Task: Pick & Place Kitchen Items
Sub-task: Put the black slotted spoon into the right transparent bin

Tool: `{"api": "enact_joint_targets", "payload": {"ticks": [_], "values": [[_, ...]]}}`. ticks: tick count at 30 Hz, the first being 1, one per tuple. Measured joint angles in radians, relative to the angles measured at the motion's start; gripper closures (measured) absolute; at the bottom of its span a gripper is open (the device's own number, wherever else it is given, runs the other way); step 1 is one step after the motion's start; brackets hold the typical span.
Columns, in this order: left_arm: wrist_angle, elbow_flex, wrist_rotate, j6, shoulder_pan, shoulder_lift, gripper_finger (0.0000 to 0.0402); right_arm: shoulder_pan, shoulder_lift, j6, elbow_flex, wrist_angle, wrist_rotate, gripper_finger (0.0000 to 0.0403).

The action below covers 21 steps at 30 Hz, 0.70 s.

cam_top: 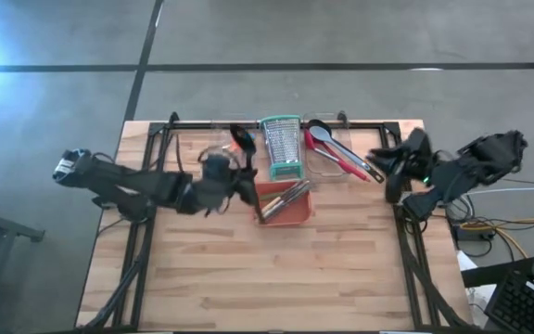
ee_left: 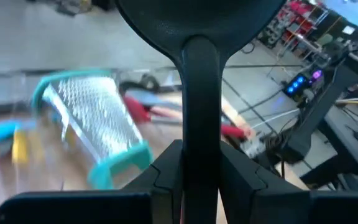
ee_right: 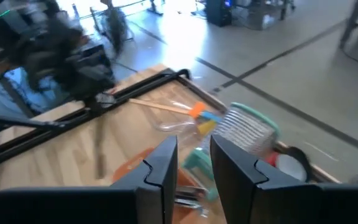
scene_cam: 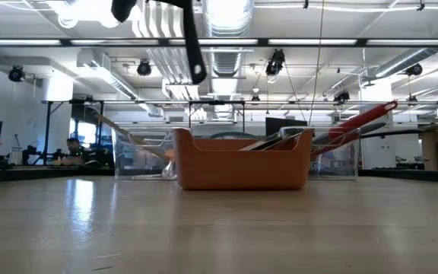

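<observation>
Black spoon [cam_top: 241, 141] hung in my left gripper [cam_top: 235, 176] in the high view, above the left clear bin [cam_top: 209, 148], just beside the orange tray [cam_top: 286, 211]; my right gripper [cam_top: 387, 165] was moving near the table's [cam_top: 276, 278] right edge. Low view showed its handle near vertical, well above the tray. Left wrist view had my fingers [ee_left: 160, 180] clenched on the handle, bowl pointing away. Right wrist view showed those fingers [ee_right: 160, 168] slightly parted, grasping nothing.

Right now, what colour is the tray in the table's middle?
Orange tray, clearest in the low view.

Two dark jointed arms, blocky black fingers [ee_right: 160, 171], green indicator light
</observation>
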Motion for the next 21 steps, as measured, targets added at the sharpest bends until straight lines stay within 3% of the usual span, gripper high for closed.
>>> {"api": "enact_joint_targets", "payload": {"ticks": [3,10,21], "values": [[0.097,0.000,0.091,0.144,0.083,0.000,0.0328,0.001,0.059,-0.025,-0.013,0.087,-0.009,0.0318],[0.312,0.000,0.415,0.365,0.246,0.001,0.0328,0.000,0.194,0.004,-0.012,0.218,-0.007,0.0330],[0.530,-0.001,0.720,0.585,0.324,0.002,0.0328,-0.009,0.370,0.025,-0.011,0.376,0.075,0.0311]]}}
